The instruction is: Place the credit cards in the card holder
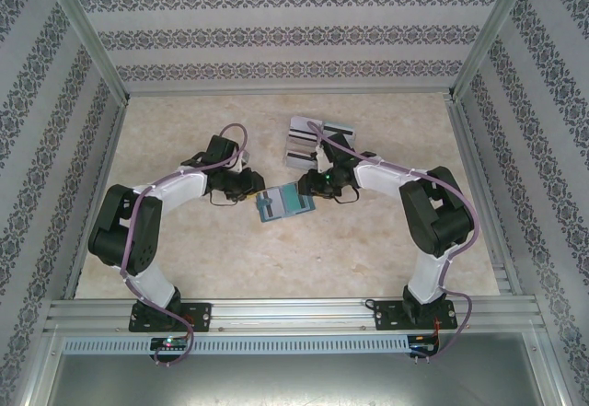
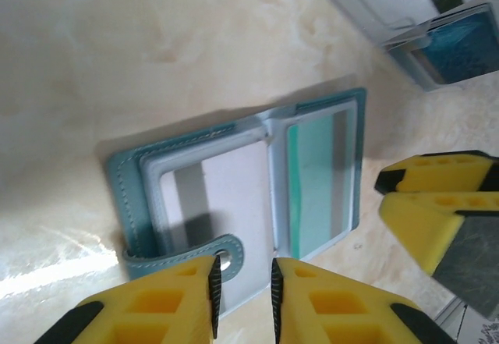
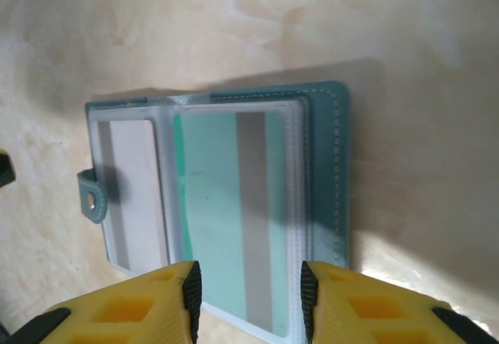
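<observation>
Card holder (image 1: 283,207), top view: a small teal-blue folding wallet lying open and flat on the beige marbled table (image 1: 184,259). It sits between the left gripper (image 1: 248,194) and the right gripper (image 1: 304,190). Loose credit cards (image 1: 317,142), grey-white with dark stripes, lie just beyond it, and their print is too small to read. Left wrist view: the card holder (image 2: 234,180) shows stitched teal covers and clear sleeves (image 2: 218,196). One sleeve holds a pale card and the other a teal card. The left gripper (image 2: 243,285) has its yellow fingers narrowly parted at the snap tab (image 2: 228,252), and it cannot be told whether they pinch it. The right gripper (image 2: 380,193) stands just beside the far cover edge, with nothing seen between its fingers. The loose credit cards (image 2: 456,47) sit at the upper corner, their markings blurred. Right wrist view: the right gripper (image 3: 249,293) has its fingers parted and released above the sleeve with the teal, grey-striped card (image 3: 218,203). The neighbouring sleeve holds a whitish striped card (image 3: 132,196).
</observation>
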`<state>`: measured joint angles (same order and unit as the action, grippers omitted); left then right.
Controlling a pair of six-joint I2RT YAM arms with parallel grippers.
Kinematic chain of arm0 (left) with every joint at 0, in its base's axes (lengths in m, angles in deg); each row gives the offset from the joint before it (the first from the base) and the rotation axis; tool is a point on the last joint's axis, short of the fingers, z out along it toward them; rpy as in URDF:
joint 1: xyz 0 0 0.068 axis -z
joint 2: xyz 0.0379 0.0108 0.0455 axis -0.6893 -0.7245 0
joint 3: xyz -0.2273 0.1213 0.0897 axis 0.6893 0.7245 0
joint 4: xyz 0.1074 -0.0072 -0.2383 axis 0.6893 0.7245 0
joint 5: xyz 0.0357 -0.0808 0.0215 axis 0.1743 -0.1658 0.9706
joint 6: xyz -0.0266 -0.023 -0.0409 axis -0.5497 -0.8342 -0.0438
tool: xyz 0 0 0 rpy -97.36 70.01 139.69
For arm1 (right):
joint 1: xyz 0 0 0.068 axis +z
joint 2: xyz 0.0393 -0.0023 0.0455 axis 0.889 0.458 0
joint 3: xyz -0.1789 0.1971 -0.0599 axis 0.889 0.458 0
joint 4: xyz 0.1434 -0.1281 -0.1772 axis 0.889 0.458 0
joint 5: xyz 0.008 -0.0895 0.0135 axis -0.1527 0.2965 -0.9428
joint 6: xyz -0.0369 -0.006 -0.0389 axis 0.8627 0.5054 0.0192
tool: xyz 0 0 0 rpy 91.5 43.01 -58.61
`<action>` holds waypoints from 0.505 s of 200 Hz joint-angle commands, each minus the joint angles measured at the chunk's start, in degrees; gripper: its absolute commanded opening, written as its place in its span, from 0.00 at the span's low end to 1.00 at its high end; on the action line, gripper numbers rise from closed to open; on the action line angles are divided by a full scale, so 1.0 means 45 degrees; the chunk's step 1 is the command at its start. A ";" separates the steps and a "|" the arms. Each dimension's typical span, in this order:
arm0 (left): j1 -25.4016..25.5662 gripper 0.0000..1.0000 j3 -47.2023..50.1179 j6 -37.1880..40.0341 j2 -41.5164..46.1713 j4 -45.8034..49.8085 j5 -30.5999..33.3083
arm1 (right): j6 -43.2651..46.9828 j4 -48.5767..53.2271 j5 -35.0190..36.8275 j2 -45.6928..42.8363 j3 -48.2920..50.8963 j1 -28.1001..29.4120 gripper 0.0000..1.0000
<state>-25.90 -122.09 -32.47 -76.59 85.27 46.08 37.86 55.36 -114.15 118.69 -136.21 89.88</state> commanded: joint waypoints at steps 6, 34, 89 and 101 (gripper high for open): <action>0.0375 0.27 -0.0489 0.0130 -0.0423 0.0215 -0.0212 | -0.0219 -0.0499 -0.0572 0.0363 0.0013 0.0047 0.41; 0.0588 0.27 -0.0477 -0.0021 -0.0839 -0.0141 -0.0337 | -0.0122 -0.0437 -0.0426 0.0631 0.0003 0.0005 0.41; 0.0912 0.27 -0.0535 -0.0284 -0.1545 -0.0690 -0.0476 | -0.0255 -0.0638 -0.0723 0.0874 0.0012 0.0064 0.41; 0.0929 0.27 -0.0514 -0.0325 -0.1669 -0.0765 -0.0505 | -0.0255 -0.0666 -0.0733 0.0893 0.0007 0.0045 0.41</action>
<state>-22.56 -123.47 -33.19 -83.11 84.26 44.98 37.64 53.28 -116.18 121.68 -136.21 89.88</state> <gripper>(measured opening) 0.272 0.413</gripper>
